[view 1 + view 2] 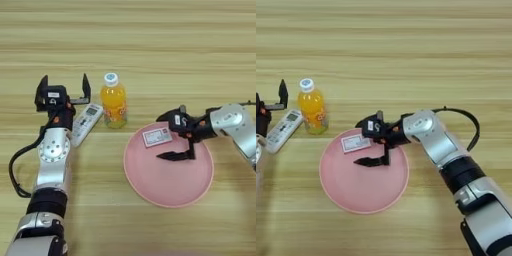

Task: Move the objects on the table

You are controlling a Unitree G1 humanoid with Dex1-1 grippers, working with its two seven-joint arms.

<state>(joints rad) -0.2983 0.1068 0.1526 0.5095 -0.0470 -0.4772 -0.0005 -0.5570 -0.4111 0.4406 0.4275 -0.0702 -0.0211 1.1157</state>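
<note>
Right gripper (pixel 164 137): 2 fingers spread over the pink plate (pixel 170 192), beside the white card (pixel 157 136).
Left gripper (pixel 64 86): spread, empty, beside the orange bottle (pixel 114 101).

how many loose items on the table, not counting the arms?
4: orange drink bottle upright at centre-left; white remote beside it, by the left pincer; pink plate; white card on the plate. No red cube visible; possibly hidden.

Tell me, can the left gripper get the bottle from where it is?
Probably yes. The left gripper is open and sits just left of the bottle, which stands upright. Only the remote lies near, low and flat beside the bottle, so it should not block a sideways reach.
</note>
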